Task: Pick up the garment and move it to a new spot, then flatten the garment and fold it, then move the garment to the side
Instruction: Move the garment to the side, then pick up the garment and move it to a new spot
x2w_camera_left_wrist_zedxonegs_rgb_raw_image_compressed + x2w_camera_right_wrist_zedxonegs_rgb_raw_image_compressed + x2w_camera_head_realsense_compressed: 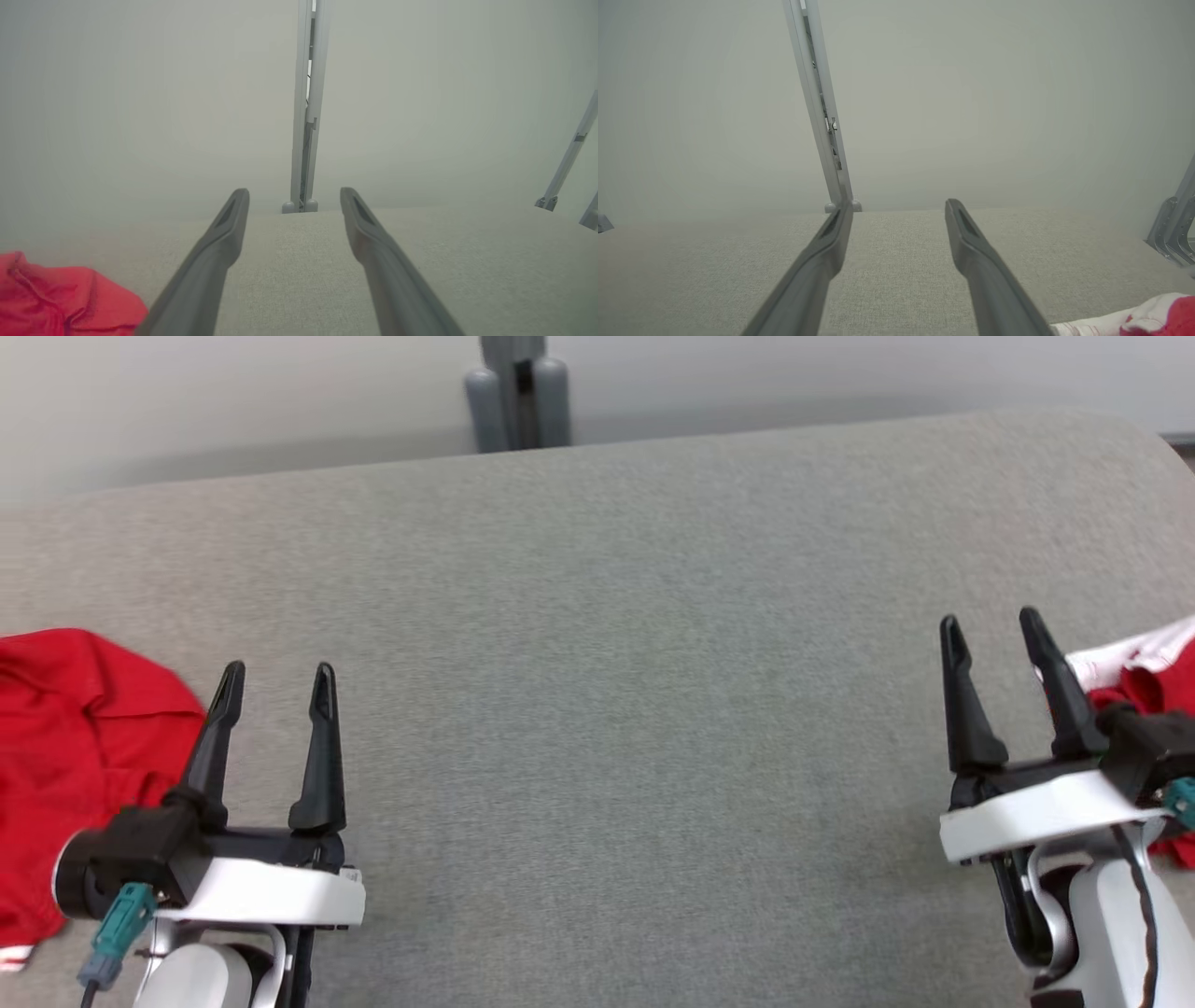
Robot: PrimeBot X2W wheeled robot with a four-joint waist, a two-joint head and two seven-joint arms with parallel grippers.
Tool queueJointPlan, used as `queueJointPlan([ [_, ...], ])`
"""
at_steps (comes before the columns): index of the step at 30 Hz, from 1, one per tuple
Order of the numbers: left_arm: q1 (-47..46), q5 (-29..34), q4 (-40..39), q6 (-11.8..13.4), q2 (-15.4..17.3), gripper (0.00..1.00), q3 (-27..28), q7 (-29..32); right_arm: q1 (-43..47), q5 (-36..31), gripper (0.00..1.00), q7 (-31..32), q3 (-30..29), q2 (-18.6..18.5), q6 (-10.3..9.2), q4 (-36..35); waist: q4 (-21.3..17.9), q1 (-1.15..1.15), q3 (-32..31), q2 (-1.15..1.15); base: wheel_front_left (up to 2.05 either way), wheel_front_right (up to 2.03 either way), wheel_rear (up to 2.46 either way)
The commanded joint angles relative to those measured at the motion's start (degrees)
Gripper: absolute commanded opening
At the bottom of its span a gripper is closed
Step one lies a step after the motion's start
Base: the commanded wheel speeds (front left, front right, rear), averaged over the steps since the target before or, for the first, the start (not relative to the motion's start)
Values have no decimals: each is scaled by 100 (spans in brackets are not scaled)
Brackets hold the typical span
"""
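A crumpled red garment (65,747) lies at the left edge of the grey fabric surface (597,691), just left of my left gripper (276,677). That gripper is open, nothing between its fingers, and hovers beside the cloth; the left wrist view has the red garment (60,298) at lower left of the left gripper (294,196). A second red and white garment (1144,672) lies at the right edge, partly behind my right gripper (991,623), which is open and holds nothing. In the right wrist view this red and white garment (1134,319) lies lower right of the right gripper (899,207).
A grey upright post (519,392) stands behind the far edge of the surface, against a pale wall. More metal frame legs (567,154) show at the right. The broad middle of the grey surface lies between the two grippers.
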Motion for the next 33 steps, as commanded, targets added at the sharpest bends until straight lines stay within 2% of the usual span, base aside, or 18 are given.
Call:
queueJointPlan([
  [1,97,-62,32,-10,-7,100,23,-41,135,-2,100,54,-14,-37,-2,23,259,0,-252,0,0,0,0],
  [9,444,-175,252,-45,-112,100,36,-114,756,31,100,212,-53,-35,-2,-16,378,0,-506,0,0,0,0],
  [21,715,-155,598,-64,-63,100,-109,-101,1519,149,100,428,-226,-34,-2,-340,332,0,-960,0,0,0,0],
  [33,738,-190,784,20,-23,100,-72,-91,1796,154,100,568,-258,-33,-2,-579,300,0,-1056,0,0,0,0],
])
